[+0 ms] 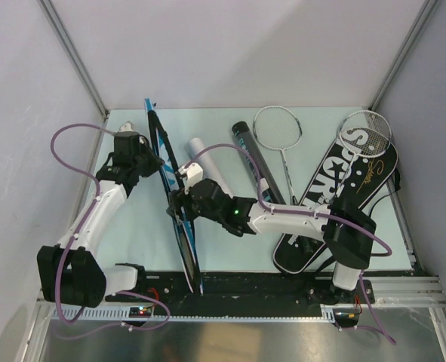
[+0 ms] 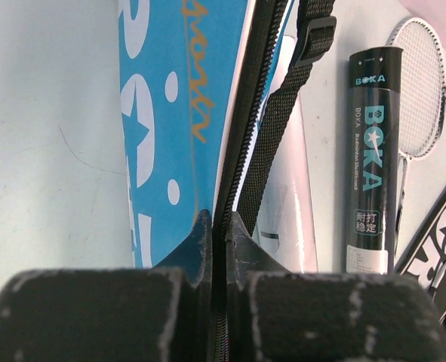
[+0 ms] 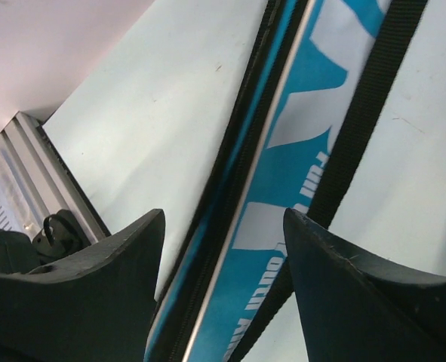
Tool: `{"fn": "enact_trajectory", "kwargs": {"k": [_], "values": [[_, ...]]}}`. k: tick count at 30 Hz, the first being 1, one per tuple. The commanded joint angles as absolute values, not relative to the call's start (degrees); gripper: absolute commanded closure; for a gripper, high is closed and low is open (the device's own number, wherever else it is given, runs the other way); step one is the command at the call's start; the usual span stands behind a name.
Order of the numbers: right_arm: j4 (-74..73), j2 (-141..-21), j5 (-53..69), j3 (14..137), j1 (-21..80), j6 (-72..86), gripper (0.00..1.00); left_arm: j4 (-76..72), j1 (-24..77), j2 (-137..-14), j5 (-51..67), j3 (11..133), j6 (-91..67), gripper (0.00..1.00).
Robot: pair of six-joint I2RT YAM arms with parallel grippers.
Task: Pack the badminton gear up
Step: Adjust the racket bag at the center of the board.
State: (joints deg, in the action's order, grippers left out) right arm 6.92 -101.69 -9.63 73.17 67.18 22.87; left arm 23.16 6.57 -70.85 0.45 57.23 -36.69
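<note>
The black tube (image 2: 373, 151) carries "BOKA" twice, small at its cap and large in pale teal down its side. It also has a fine "Badminton Shuttlecock" line and Chinese characters near its lower end. The black cover (image 1: 336, 200) at the right of the table (image 1: 132, 226) shows "CK" among its big white letters, with a gold script beside it that is too small to read. The blue cover (image 2: 162, 113) shows white stars, dots and parts of large white letters, plus an orange script word I cannot make out. It stands on its long edge, running from the far left of the table toward the near edge, between the two arms. The left gripper (image 2: 221, 241) is clamped on its black zip (image 2: 238, 151) near the cover's far end, fingers pressed together with the zip edge pinched between them. The right gripper (image 3: 224, 219) stands wide apart farther down the cover, one finger on either side, neither visibly pressing on it and nothing held. A black webbing strap (image 2: 283, 105) with a buckle runs along the cover. Just right of it the white tube (image 1: 207, 162) lies flat, then the black tube. A silver-framed racket (image 1: 278, 124) lies beyond them, and a second racket (image 1: 366, 130) rests its head on the black cover.
</note>
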Motion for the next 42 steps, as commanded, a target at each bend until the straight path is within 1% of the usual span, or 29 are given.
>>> {"fn": "enact_trajectory", "kwargs": {"k": [1,5,9,11,12,13,14,15,16,17,18,19,21,27,35,42], "values": [[6.82,-100.93,-13.33,73.55,69.22,22.35,0.30,21.24,6.16,-69.65,-2.43,59.55,-42.46,1.00],[6.58,-102.45,-15.20,74.09,69.86,22.12,0.29,21.31,6.19,-68.64,-3.74,58.76,-44.01,1.00],[6.12,-104.47,-17.99,75.56,70.53,20.77,0.31,21.32,6.20,-67.35,-6.23,58.05,-44.06,1.00],[5.24,-105.99,-18.56,76.94,70.76,19.89,0.34,21.35,6.23,-66.71,-7.10,58.00,-43.82,1.00],[4.73,-106.61,-18.68,77.54,70.80,19.22,0.37,21.31,6.24,-66.49,-7.20,58.00,-43.75,1.00],[4.43,-107.18,-18.88,77.97,70.78,18.66,0.41,21.33,6.19,-66.34,-6.94,58.00,-43.76,0.99],[4.32,-107.56,-19.19,78.23,70.72,18.08,0.49,21.35,6.17,-66.26,-6.59,58.09,-43.72,0.97],[4.14,-107.74,-19.92,78.31,70.74,17.65,0.60,21.40,6.12,-66.22,-6.06,58.18,-43.53,0.91],[3.96,-107.79,-20.55,78.31,70.74,17.26,0.76,21.51,6.05,-66.20,-5.76,58.53,-43.21,0.84],[3.65,-107.64,-21.35,78.36,70.75,16.67,0.88,21.92,5.66,-66.19,-5.82,58.93,-42.52,0.72],[3.32,-107.52,-21.84,78.38,70.71,16.25,0.94,22.47,5.20,-66.19,-6.21,59.83,-42.00,0.64],[2.93,-107.11,-22.34,78.30,70.64,15.86,0.97,23.54,4.27,-66.18,-6.97,60.59,-41.35,0.56],[2.67,-106.25,-22.70,77.67,70.57,15.32,0.99,25.24,1.77,-66.49,-7.92,63.16,-39.76,0.47],[2.87,-103.32,-23.36,75.39,70.53,14.27,1.00,27.85,-4.66,-69.74,-9.66,73.23,-31.70,0.35],[2.68,-100.62,-21.41,73.96,71.11,11.25,1.00,28.03,-5.46,-77.31,-5.66,81.45,-19.68,0.32],[3.77,-99.23,-23.09,71.66,71.99,7.45,1.00,28.43,-7.33,-84.04,-7.82,88.60,-26.57,0.27]]}}
